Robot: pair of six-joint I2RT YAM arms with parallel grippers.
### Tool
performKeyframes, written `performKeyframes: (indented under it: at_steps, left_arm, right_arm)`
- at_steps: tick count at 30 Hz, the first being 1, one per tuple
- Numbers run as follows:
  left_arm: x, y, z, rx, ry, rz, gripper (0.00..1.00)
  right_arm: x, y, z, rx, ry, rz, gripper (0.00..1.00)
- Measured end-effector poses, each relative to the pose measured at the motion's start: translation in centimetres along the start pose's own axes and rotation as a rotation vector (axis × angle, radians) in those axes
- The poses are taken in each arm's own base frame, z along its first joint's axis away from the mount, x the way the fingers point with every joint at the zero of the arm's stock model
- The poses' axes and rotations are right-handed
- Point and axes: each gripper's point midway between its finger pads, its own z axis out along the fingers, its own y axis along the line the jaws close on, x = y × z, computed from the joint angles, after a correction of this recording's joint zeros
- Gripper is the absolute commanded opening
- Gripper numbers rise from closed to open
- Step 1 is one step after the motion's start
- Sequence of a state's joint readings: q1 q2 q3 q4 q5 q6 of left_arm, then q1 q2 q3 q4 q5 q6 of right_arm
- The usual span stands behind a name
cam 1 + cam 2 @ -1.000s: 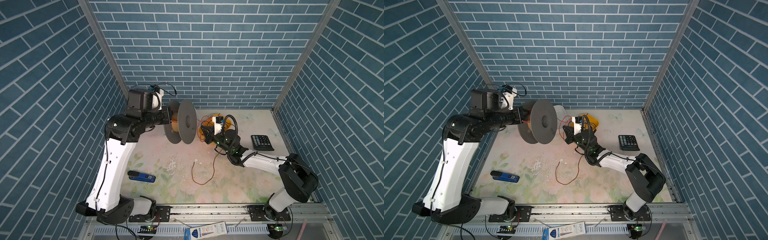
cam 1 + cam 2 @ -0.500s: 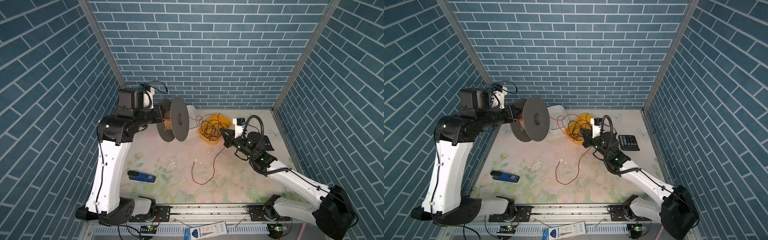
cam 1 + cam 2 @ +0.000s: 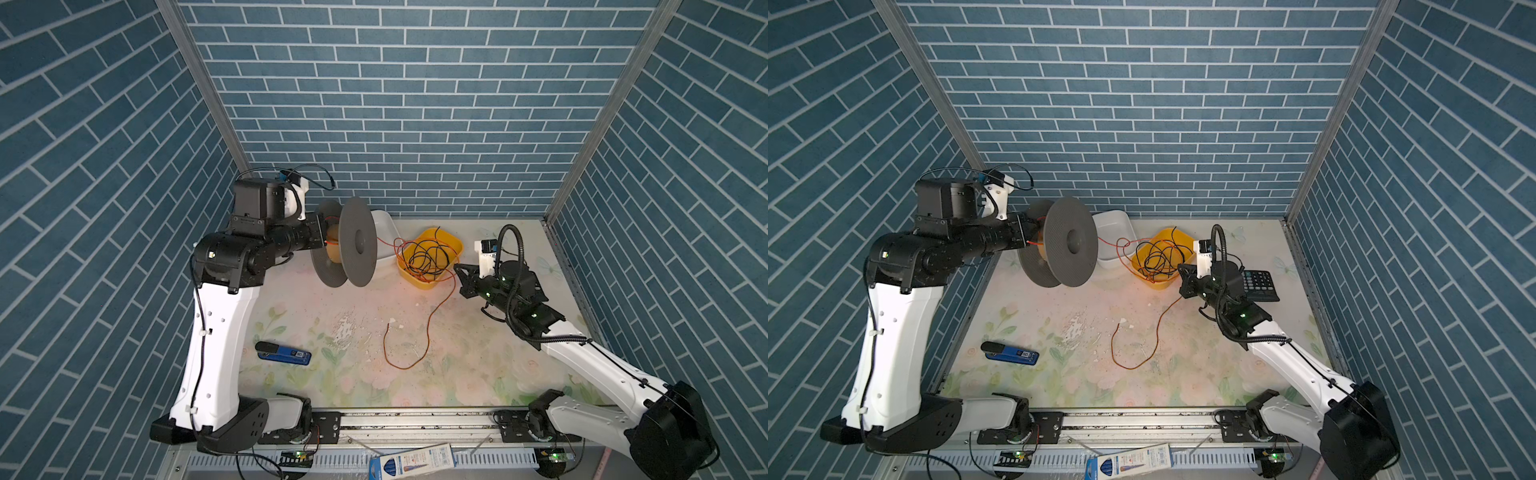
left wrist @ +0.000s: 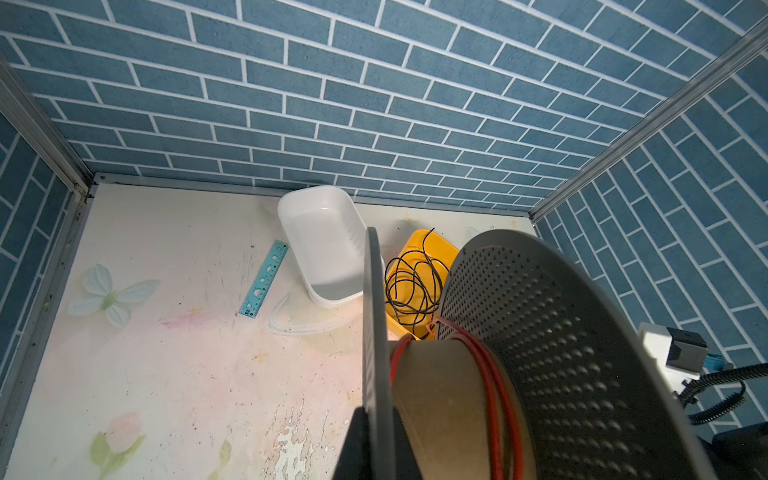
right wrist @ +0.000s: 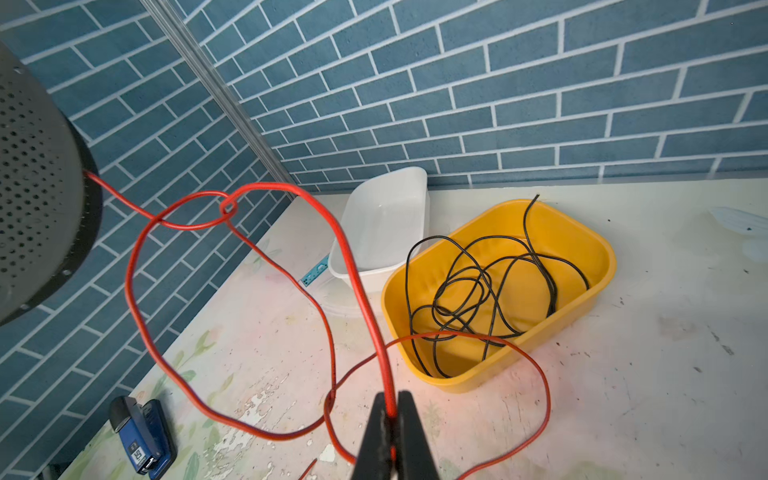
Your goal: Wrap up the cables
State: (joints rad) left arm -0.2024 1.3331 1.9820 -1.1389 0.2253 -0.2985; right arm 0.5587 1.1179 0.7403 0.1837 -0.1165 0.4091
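On spool [image 3: 357, 241]: few turns wound.
Right pincer [image 5: 392, 409] pinches orange cable [image 5: 227, 206], left pincer [image 3: 323, 235] clamps spool; most lies loose.

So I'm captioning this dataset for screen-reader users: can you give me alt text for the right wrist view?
The right tool pinches an orange-red wire that loops loosely up to a grey perforated spool. Beyond, a yellow tub holds a tangled black wire, beside an empty white tub.
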Motion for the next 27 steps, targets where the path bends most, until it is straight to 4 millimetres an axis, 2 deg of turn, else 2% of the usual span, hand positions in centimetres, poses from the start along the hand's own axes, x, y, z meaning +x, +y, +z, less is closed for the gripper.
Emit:
performKeyframes:
  at_steps: [6, 14, 17, 20, 27]
  left_arm:
    - [0.1, 0.6, -0.5, -0.04, 0.0, 0.033, 0.0]
    - [0.5, 1.1, -0.8, -0.064, 0.016, 0.07, 0.0]
    - [0.8, 1.0, -0.8, -0.061, 0.028, 0.078, 0.0]
    - [0.9, 0.9, -0.8, -0.049, 0.035, 0.081, 0.0]
    - [1.0, 0.6, -0.8, -0.031, 0.04, 0.087, 0.0]
  right_arm:
    - [1.1, -1.8, 0.0, 0.075, 0.1, -0.063, 0.0]
    - [-3.1, -3.3, -0.3, 0.222, 0.163, -0.231, 0.0]
    - [-3.9, -4.8, -0.5, 0.318, 0.188, -0.28, 0.01]
    - [-4.4, -6.2, -0.8, 0.398, 0.199, -0.302, 0.07]
    - [-6.2, -8.9, -1.0, 0.584, 0.21, -0.368, 0.07]
